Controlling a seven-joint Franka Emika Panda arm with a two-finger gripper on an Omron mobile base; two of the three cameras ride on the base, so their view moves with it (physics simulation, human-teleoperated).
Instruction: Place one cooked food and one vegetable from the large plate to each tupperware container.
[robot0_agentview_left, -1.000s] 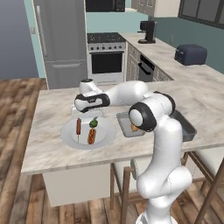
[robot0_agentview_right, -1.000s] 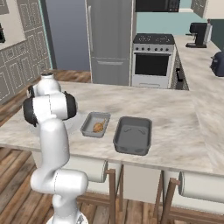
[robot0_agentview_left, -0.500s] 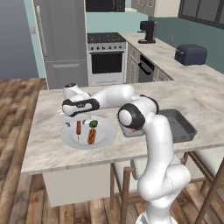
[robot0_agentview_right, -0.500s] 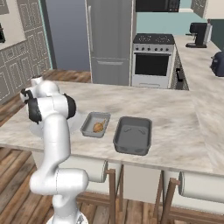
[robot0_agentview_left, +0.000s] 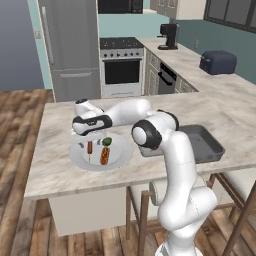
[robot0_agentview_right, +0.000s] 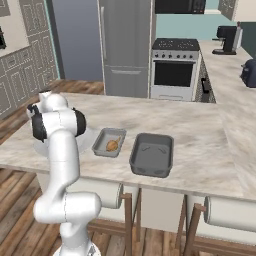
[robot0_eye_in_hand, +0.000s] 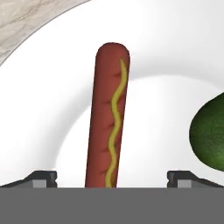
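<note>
Tool (robot0_eye_in_hand: 111, 178): shifted and came down a little over the plate (robot0_agentview_left: 75, 156) within the last second. Jaws stood fully spread and held nothing, with one tip on either side of the sausage (robot0_eye_in_hand: 109, 118). Judged: the drop-off trip was finished and the next pick, the sausage, was lined up.

Plate, on desk (robot0_agentview_left: 50, 175): held the sausage, the hot dog (robot0_agentview_left: 104, 157) and the green vegetable (robot0_agentview_left: 106, 141), the three lying close together.

Light tray (robot0_agentview_right: 100, 145): held the onion (robot0_agentview_right: 112, 145); no cooked food was in it yet.

Dark tray (robot0_agentview_right: 152, 155): nothing was seen inside. Judged: it was owed one cooked food and one vegetable.
</note>
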